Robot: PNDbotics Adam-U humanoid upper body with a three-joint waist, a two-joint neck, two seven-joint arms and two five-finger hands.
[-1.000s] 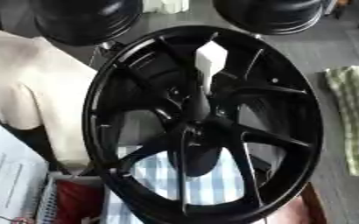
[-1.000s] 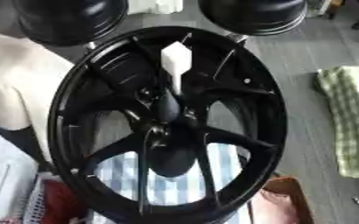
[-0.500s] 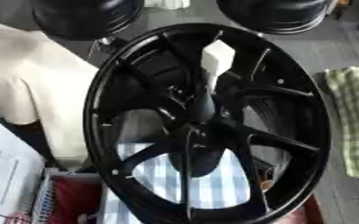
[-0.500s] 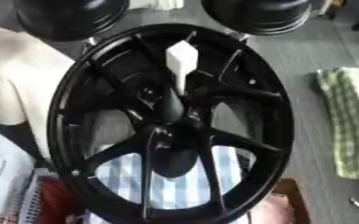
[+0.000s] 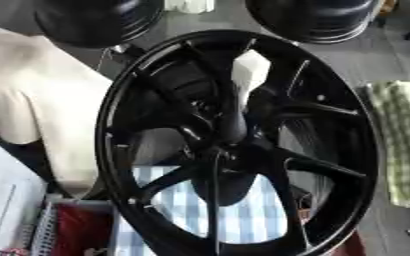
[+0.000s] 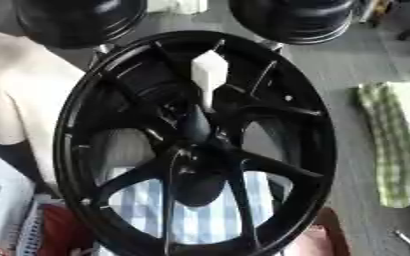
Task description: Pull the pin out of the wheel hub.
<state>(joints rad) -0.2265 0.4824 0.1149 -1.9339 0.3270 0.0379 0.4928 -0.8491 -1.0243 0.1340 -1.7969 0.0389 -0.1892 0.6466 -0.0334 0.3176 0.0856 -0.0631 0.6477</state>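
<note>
Fingers hidden; grey floor, blue-checked cloth

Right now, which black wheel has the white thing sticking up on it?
The big spoked wheel in the middle; the white piece stands at its upper part. The two dark wheels behind, left and right, have none.

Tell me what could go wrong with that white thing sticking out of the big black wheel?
The white pin points up out of the wheel hub, close between black spokes, so a crooked pull might jam it or scrape them. The wheel fills the view with two other black wheels just behind, so a hard tug could knock it into them. No robot hand shows, so nothing steadies it.
</note>
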